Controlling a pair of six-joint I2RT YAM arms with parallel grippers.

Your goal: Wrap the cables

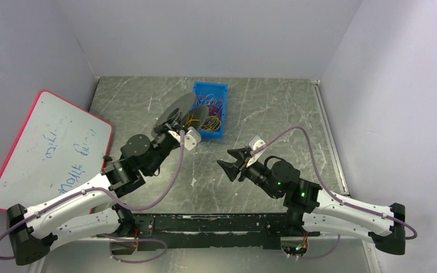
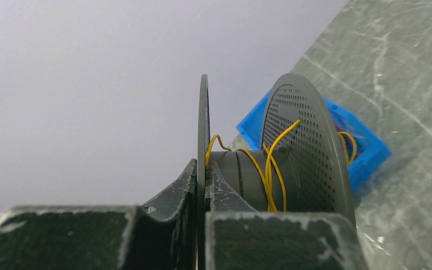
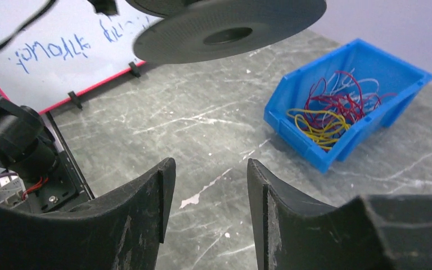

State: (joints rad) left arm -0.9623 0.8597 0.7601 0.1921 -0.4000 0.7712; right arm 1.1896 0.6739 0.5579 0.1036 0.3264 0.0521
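Note:
My left gripper [image 2: 203, 181] is shut on the thin flange of a grey spool [image 2: 309, 152], holding it up off the table. A yellow cable [image 2: 270, 169] is looped a few turns round the spool's hub. From above, the spool [image 1: 185, 111] hangs at the left gripper [image 1: 173, 126], overlapping the left edge of the blue bin [image 1: 210, 86]. More cables [image 3: 332, 107], red, yellow and a few pale ones, lie tangled in that bin [image 3: 298, 124]. My right gripper [image 3: 211, 169] is open over bare table with nothing between its fingers, right of the spool [image 3: 230, 25]. In the top view it [image 1: 227, 162] sits mid-table.
A whiteboard [image 1: 51, 148] with a red frame and blue writing leans at the left wall. Grey walls close in the table on three sides. Lilac hoses [image 1: 173, 170] trail along both arms. The arms' base rail [image 1: 216, 224] runs along the near edge.

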